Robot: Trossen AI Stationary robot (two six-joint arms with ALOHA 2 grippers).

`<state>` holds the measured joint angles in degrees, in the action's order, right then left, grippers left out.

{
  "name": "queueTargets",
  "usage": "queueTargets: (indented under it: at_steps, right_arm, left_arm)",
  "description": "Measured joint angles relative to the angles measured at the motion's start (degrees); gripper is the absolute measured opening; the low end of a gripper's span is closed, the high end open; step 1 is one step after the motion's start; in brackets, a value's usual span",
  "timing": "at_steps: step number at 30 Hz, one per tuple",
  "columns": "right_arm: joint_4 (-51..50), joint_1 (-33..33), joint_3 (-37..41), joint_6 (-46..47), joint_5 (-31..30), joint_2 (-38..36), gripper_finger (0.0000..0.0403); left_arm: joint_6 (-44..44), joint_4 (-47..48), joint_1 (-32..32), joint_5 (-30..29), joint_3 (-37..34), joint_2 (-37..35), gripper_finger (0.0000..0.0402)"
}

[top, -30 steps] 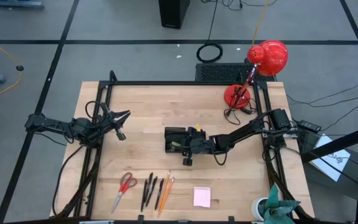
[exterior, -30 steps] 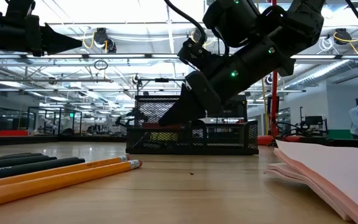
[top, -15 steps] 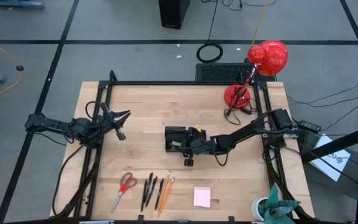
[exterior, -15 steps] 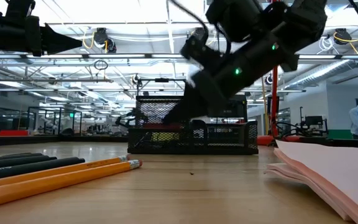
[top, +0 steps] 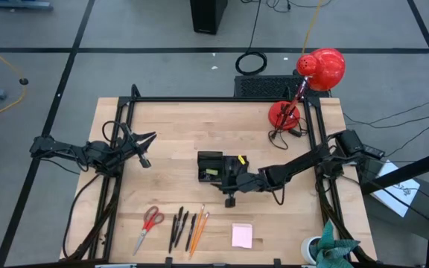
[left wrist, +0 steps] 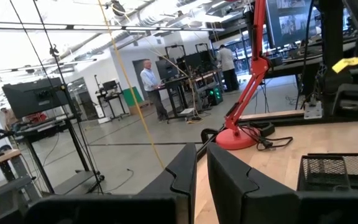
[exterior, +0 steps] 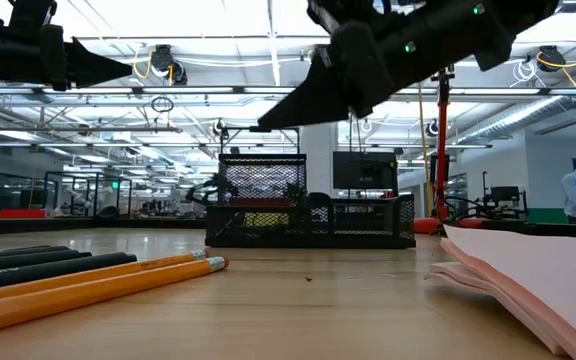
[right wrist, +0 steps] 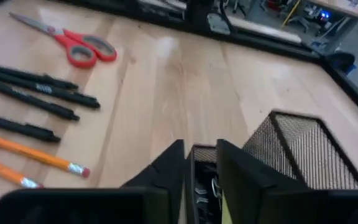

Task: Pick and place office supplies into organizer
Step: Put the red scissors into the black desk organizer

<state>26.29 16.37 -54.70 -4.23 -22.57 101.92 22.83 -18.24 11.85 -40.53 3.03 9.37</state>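
Note:
The black mesh organizer stands mid-table, with something yellow inside it. My right gripper hovers over its near right corner, above its rim in the low view. Its fingers stand a narrow gap apart with nothing between them. Near the front edge lie red-handled scissors, dark pens, orange pencils and a pink sticky-note pad. My left gripper waits shut at the table's left, raised off the wood.
A red desk lamp stands at the far right corner with its cord on the table. A teal object sits at the near right corner. A black frame runs along the table's sides. Bare wood lies between the organizer and the supplies.
My right gripper has risen out of the organizer, clear above its rim, and drawn a little toward the table's near edge. The organizer and the supplies on the table have stayed where they were.

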Motion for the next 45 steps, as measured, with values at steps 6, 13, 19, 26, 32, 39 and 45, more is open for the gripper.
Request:
queueTargets:
  at_steps: [6, 13, 19, 26, 32, 39, 45]
  right_arm:
    - [-0.15, 0.4, 0.0, -0.14, 0.12, -0.21, 0.0005]
    - [-0.44, 0.6, 0.0, 0.04, 0.12, -0.22, 0.001]
    - [-0.47, 0.6, -0.02, 0.07, 0.13, -0.21, 0.0003]
    - [-0.47, 0.6, 0.0, 0.07, 0.13, -0.21, 0.0002]
    - [-0.6, 0.6, 0.0, 0.09, 0.31, -0.22, 0.0004]
    - [-1.3, 0.6, 0.0, 0.53, 0.27, -0.23, 0.0004]
    - [-3.23, 0.6, 0.48, 1.91, 0.44, -3.05, 0.0004]
  left_arm:
    - [-0.04, 0.02, 0.01, 0.0, 0.0, 0.0, 0.0047]
    - [-0.06, 0.02, 0.01, 0.01, 0.0, 0.0, 0.0047]
    - [0.53, 0.02, 0.01, 0.0, 0.0, 0.0, 0.0047]
    - [-0.02, 0.02, 0.01, 0.02, -0.01, 0.0, 0.0047]
    - [-0.04, 0.02, 0.01, 0.0, 0.0, 0.0, 0.0047]
    - [0.73, 0.03, 0.01, 0.0, 0.0, 0.0, 0.0047]
    - [0.88, 0.07, 0.01, 0.0, 0.0, 0.0, 0.0047]
